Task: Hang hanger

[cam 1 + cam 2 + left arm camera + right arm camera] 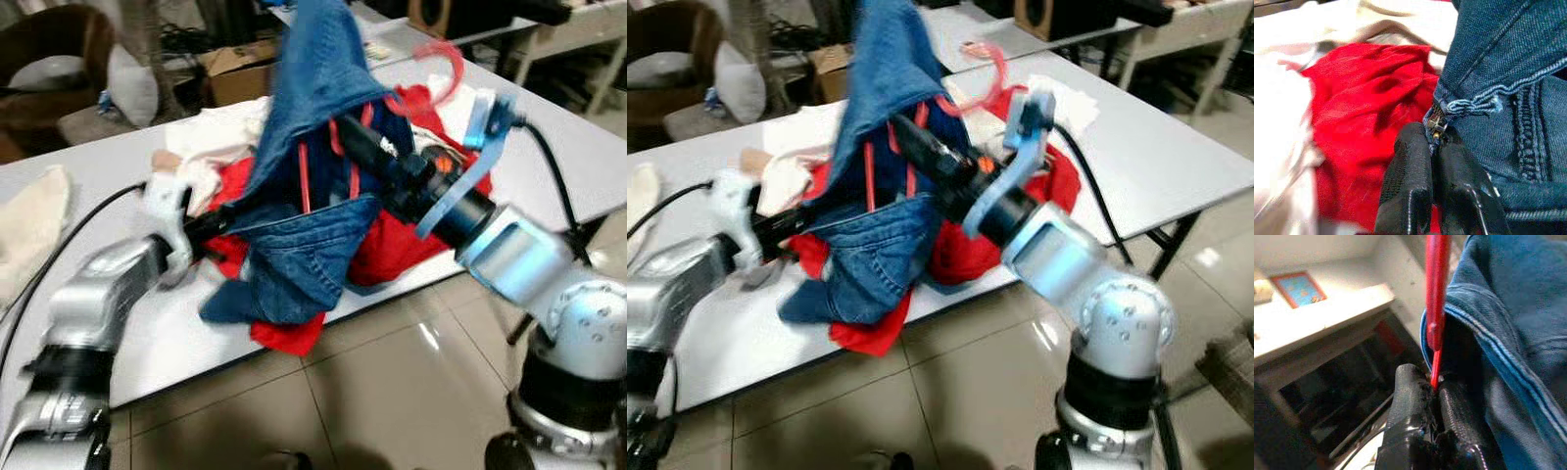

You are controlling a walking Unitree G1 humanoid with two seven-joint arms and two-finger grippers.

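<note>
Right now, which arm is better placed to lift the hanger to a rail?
Right. Its gripper is already shut on the red hanger, holding it raised with the denim garment draped over it. The left gripper is low at the table, pinching the garment's zipper edge, so it can only steady cloth.

Right end effector [1434,382] pinches the red hanger [1437,298] beside blue denim [1508,333]

A table [549,147] stands ahead with a heap of clothes [294,333] on its near edge. Jeans [313,88] rise above the heap on a hanger [431,73]. The left gripper [1434,147] pinches the jeans from the left; the right gripper [1432,384] clamps the hanger from the right. A cardboard box [240,69] sits behind the table.
</note>
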